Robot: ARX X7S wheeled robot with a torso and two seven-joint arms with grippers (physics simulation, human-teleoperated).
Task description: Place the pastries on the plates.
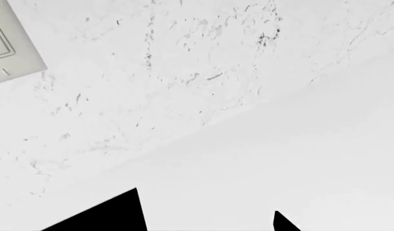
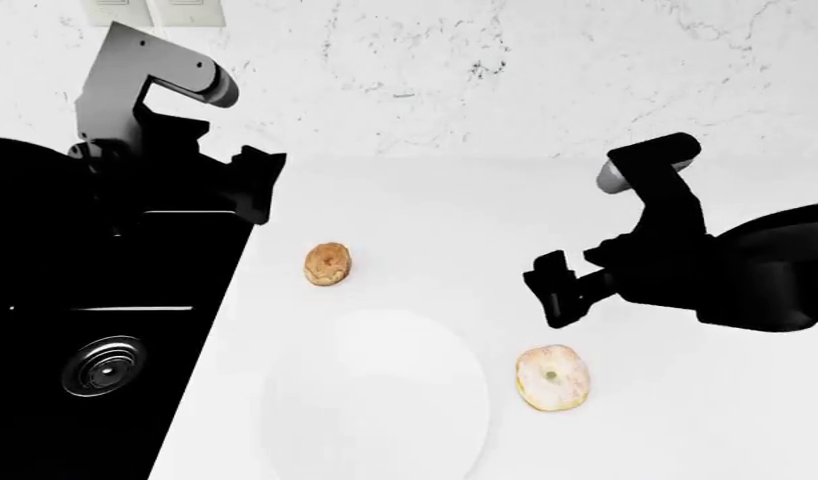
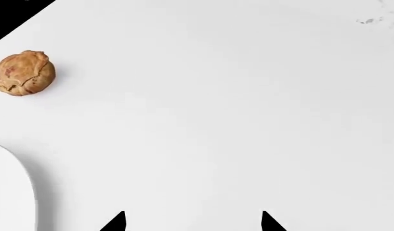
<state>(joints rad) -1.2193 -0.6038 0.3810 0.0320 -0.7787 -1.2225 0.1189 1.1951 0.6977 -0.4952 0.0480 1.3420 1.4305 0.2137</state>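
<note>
Nothing is picked up yet. The bun (image 2: pixel 328 264) and the doughnut (image 2: pixel 552 377) sit on the white desk (image 2: pixel 423 200), on either side of the plate (image 2: pixel 373 405). I think grabbing the doughnut comes next. The right end effector (image 2: pixel 553 290) hangs just above it, released and empty. The left end effector (image 2: pixel 256 180) waits near the sink (image 2: pixel 62 330), also spread apart.

The white tabletop (image 2: pixel 423 200) is carrying three items. A golden-brown bun (image 2: pixel 328 264) is lying near the black sink (image 2: pixel 89 340) set into the tabletop. A plain white plate (image 2: pixel 376 400) is resting at the front, with an iced doughnut (image 2: pixel 553 378) lying just beside it, apart.
</note>
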